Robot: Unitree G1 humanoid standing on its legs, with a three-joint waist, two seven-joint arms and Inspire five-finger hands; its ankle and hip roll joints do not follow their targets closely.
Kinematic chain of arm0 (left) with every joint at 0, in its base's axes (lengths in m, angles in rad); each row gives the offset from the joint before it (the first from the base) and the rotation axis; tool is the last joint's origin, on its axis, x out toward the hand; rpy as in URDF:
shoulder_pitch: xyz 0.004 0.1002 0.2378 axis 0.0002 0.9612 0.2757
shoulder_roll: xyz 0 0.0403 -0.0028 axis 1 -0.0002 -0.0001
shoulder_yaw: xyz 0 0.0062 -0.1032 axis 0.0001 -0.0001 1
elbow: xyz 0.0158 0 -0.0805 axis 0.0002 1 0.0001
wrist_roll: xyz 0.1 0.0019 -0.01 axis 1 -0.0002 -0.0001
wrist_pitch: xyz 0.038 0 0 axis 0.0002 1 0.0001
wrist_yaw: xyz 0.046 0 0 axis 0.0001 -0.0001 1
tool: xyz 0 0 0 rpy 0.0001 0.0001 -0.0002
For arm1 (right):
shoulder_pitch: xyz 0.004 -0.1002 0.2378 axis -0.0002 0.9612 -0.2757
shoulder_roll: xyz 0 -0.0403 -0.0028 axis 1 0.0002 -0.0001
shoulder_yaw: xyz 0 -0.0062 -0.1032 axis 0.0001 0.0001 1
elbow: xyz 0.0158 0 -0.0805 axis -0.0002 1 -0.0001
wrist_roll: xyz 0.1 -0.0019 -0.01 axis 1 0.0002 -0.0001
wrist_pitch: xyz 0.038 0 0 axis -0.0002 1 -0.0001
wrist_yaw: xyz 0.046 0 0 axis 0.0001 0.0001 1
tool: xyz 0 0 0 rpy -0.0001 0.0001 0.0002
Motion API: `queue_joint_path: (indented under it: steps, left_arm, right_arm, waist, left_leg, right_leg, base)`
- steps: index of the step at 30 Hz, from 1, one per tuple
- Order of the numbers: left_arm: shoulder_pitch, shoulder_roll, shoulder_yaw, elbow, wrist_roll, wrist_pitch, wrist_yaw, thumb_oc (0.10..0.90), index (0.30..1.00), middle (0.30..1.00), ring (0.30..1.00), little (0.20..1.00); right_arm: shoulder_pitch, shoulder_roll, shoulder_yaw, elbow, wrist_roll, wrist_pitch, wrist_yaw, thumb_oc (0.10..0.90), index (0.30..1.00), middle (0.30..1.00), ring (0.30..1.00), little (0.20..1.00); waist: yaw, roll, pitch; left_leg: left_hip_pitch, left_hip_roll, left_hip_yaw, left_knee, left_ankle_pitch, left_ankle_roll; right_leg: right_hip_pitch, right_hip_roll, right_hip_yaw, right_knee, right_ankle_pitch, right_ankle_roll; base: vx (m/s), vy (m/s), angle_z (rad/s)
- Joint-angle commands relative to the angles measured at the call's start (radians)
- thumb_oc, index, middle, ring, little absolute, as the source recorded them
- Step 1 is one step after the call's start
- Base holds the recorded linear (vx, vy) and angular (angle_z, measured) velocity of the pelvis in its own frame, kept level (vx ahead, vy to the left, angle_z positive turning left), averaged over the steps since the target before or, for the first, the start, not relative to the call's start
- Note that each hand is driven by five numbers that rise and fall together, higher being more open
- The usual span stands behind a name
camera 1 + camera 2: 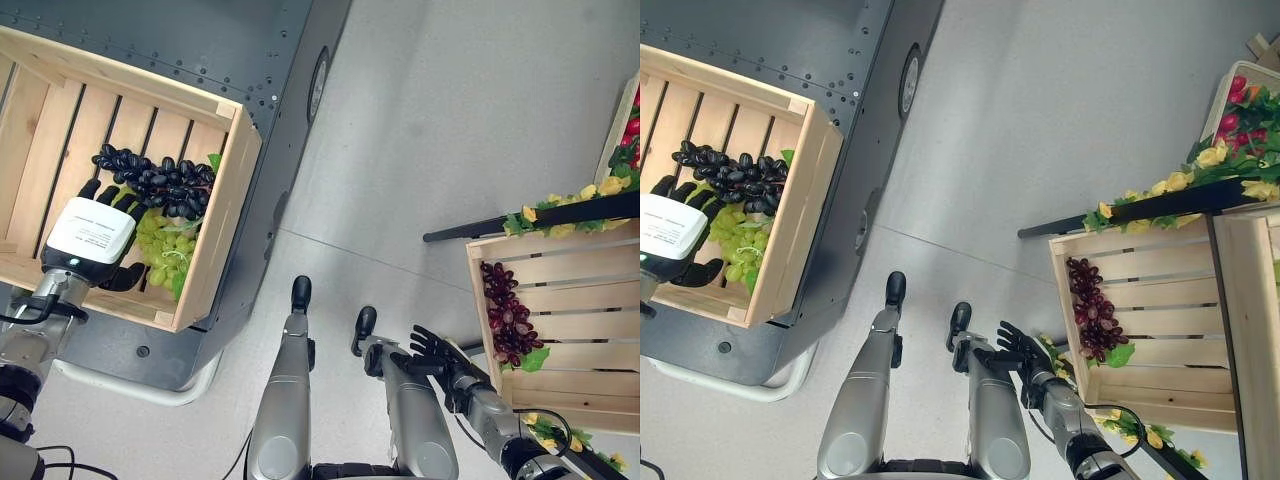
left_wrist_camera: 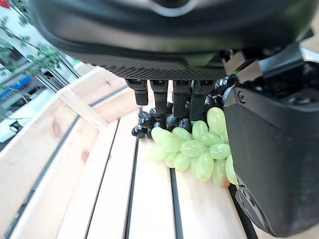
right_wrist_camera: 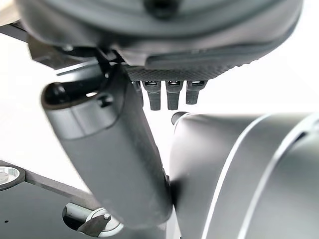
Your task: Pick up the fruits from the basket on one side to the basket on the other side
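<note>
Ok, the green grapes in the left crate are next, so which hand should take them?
Left. The left hand is already inside the left crate, its open fingers over the green grapes beside the black grapes. The right hand hangs open low by the right crate, far from them.

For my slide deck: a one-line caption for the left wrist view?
Left hand open over a bunch of green grapes beside dark purple grapes in the slatted wooden crate.

The left hand (image 1: 90,232) sits inside the left crate (image 1: 222,215), with the green grapes (image 1: 165,250) just beside its fingers and the dark grapes (image 1: 160,180) just beyond them. The right hand (image 1: 432,350) hangs low near the right crate (image 1: 490,300), where red grapes (image 1: 510,318) lie past its fingers.
</note>
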Motion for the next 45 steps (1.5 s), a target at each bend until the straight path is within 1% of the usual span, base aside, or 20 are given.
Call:
queue_joint_path:
  steps: [1,5,8,10,11,14,16,19,22,26,27,28,37,38,41,45]
  left_arm:
    - [-0.039,-0.008,0.053,-0.029,-0.069,0.045,-0.110,0.800,0.900,0.900,0.900,0.900]
    - [-0.067,0.014,0.026,-0.046,-0.088,0.043,-0.158,0.800,0.900,0.900,0.900,0.900]
    - [-0.095,0.030,0.005,-0.069,-0.098,0.037,-0.209,0.800,0.900,0.900,0.900,0.900]
    - [-0.122,0.038,-0.016,-0.067,-0.106,0.016,-0.248,0.800,0.900,0.900,0.900,0.900]
    - [-0.125,0.038,-0.018,-0.066,-0.106,0.016,-0.251,0.800,0.900,0.900,0.900,0.900]
    - [-0.153,0.046,-0.043,-0.081,-0.118,0.004,-0.323,0.800,0.900,0.900,0.900,0.900]
    - [-0.163,0.057,-0.061,-0.104,-0.136,0.019,-0.394,0.800,0.900,0.900,0.900,0.900]
    - [-0.176,0.065,-0.069,-0.107,-0.149,0.027,-0.415,0.800,0.900,0.900,0.900,0.900]
    - [-0.202,0.060,-0.082,-0.080,-0.161,0.022,-0.423,0.800,0.900,0.900,0.900,0.900]
    - [-0.215,0.046,-0.088,-0.042,-0.179,0.032,-0.389,0.800,0.900,0.900,0.900,0.900]
    - [-0.214,0.038,-0.084,-0.028,-0.180,0.048,-0.363,0.704,0.756,0.756,0.756,0.756]
    - [-0.208,0.026,-0.074,-0.004,-0.169,0.055,-0.318,0.400,0.300,0.300,0.300,0.300]
    - [-0.169,-0.007,-0.034,0.033,-0.126,0.091,-0.255,0.400,0.300,0.300,0.300,0.300]
    - [-0.160,-0.009,-0.028,0.030,-0.120,0.107,-0.225,0.400,0.300,0.300,0.300,0.300]
    - [-0.159,-0.008,-0.018,0.025,-0.132,0.133,-0.210,0.400,0.300,0.300,0.300,0.300]
    - [-0.144,-0.014,-0.001,0.027,-0.120,0.149,-0.186,0.400,0.300,0.300,0.300,0.300]
  right_arm:
    - [0.094,-0.092,0.013,-0.024,-0.031,0.027,-0.018,0.800,0.900,0.900,0.900,0.900]
    - [0.091,-0.099,0.015,-0.029,-0.038,0.029,-0.017,0.800,0.900,0.900,0.900,0.900]
    - [0.090,-0.098,0.016,-0.033,-0.033,0.030,-0.014,0.800,0.900,0.900,0.900,0.900]
    - [0.087,-0.096,0.019,-0.033,-0.028,0.029,-0.013,0.800,0.900,0.900,0.900,0.900]
    - [0.086,-0.095,0.019,-0.033,-0.027,0.029,-0.013,0.800,0.900,0.900,0.900,0.900]
    - [0.083,-0.093,0.021,-0.027,-0.025,0.029,-0.015,0.800,0.900,0.900,0.900,0.900]
    - [0.083,-0.093,0.021,-0.031,-0.022,0.032,-0.013,0.800,0.900,0.900,0.900,0.900]
    - [0.081,-0.095,0.023,-0.036,-0.017,0.036,-0.015,0.800,0.900,0.900,0.900,0.900]
    - [0.082,-0.093,0.026,-0.037,-0.019,0.035,-0.016,0.800,0.900,0.900,0.900,0.900]
    - [0.076,-0.090,0.029,-0.027,-0.016,0.028,-0.015,0.800,0.900,0.900,0.900,0.900]
    - [0.075,-0.089,0.030,-0.025,-0.016,0.027,-0.016,0.800,0.900,0.900,0.900,0.900]
    - [0.075,-0.086,0.031,-0.021,-0.021,0.023,-0.017,0.800,0.900,0.900,0.900,0.900]
    - [0.069,-0.074,0.040,-0.016,-0.021,0.026,-0.024,0.800,0.900,0.900,0.900,0.900]
    - [0.068,-0.073,0.042,-0.018,-0.016,0.027,-0.030,0.800,0.900,0.900,0.900,0.900]
    - [0.069,-0.073,0.039,-0.016,-0.016,0.019,-0.032,0.800,0.900,0.900,0.900,0.900]
    - [0.072,-0.071,0.037,-0.015,-0.014,0.011,-0.032,0.800,0.900,0.900,0.900,0.900]
  waist:
    - [-0.034,0.030,-0.012]
    - [-0.039,0.032,-0.012]
    - [-0.039,0.027,-0.012]
    - [-0.039,0.023,-0.012]
    - [-0.039,0.023,-0.012]
    - [-0.037,0.022,-0.012]
    - [-0.037,0.020,-0.012]
    - [-0.037,0.020,-0.012]
    - [-0.040,0.016,-0.012]
    - [-0.039,0.016,-0.012]
    - [-0.038,0.015,-0.012]
    - [-0.037,0.013,-0.012]
    - [-0.027,0.006,-0.012]
    - [-0.025,0.006,-0.012]
    - [-0.024,0.007,-0.012]
    - [-0.020,0.007,-0.012]
  left_leg:
    - [0.005,-0.101,0.084,0.073,-0.133,0.089]
    - [-0.005,-0.100,0.087,0.077,-0.133,0.089]
    - [-0.005,-0.098,0.088,0.074,-0.134,0.093]
    - [-0.007,-0.097,0.089,0.076,-0.137,0.095]
    - [-0.007,-0.097,0.089,0.077,-0.137,0.095]
    - [-0.012,-0.096,0.086,0.080,-0.138,0.094]
    - [-0.005,-0.097,0.082,0.068,-0.134,0.095]
    - [-0.003,-0.097,0.082,0.065,-0.135,0.097]
    - [-0.001,-0.097,0.081,0.065,-0.135,0.095]
    - [0.005,-0.096,0.083,0.063,-0.135,0.096]
    - [0.006,-0.096,0.081,0.064,-0.135,0.095]
    - [0.007,-0.097,0.077,0.066,-0.136,0.092]
    - [0.022,-0.094,0.067,0.054,-0.130,0.087]
    - [0.028,-0.094,0.066,0.047,-0.129,0.088]
    - [0.028,-0.094,0.065,0.053,-0.132,0.088]
    - [0.038,-0.094,0.061,0.053,-0.134,0.085]
  right_leg:
    - [0.023,0.030,-0.009,-0.176,0.181,0.041]
    - [0.012,0.027,-0.010,-0.173,0.186,0.044]
    - [0.011,0.028,-0.014,-0.174,0.187,0.045]
    - [0.010,0.027,-0.017,-0.171,0.187,0.045]
    - [0.010,0.027,-0.017,-0.171,0.187,0.045]
    - [0.004,0.026,-0.020,-0.164,0.187,0.046]
    - [0.009,0.028,-0.019,-0.175,0.192,0.049]
    - [0.010,0.029,-0.020,-0.176,0.191,0.048]
    - [0.011,0.029,-0.021,-0.176,0.192,0.050]
    - [0.015,0.029,-0.024,-0.172,0.186,0.048]
    - [0.017,0.029,-0.025,-0.168,0.184,0.047]
    - [0.019,0.030,-0.025,-0.166,0.181,0.047]
    - [0.035,0.034,-0.030,-0.166,0.174,0.042]
    - [0.040,0.034,-0.032,-0.170,0.171,0.040]
    - [0.040,0.035,-0.034,-0.161,0.163,0.036]
    - [0.050,0.036,-0.038,-0.154,0.153,0.033]
  base:
    - [0.00,0.000,0.00]
    - [-0.02,0.021,-0.03]
    - [0.00,0.000,0.00]
    - [0.00,0.000,0.00]
    - [-0.01,-0.025,0.05]
    - [0.00,-0.016,0.07]
    - [0.00,-0.026,0.06]
    - [0.00,0.000,0.00]
    - [0.00,0.000,0.00]
    - [0.00,0.000,0.00]
    - [0.00,0.000,0.00]
    - [0.00,0.000,0.00]
    - [0.00,0.000,0.00]
    - [0.00,0.000,0.00]
    - [0.00,0.000,0.00]
    - [0.00,-0.027,0.00]
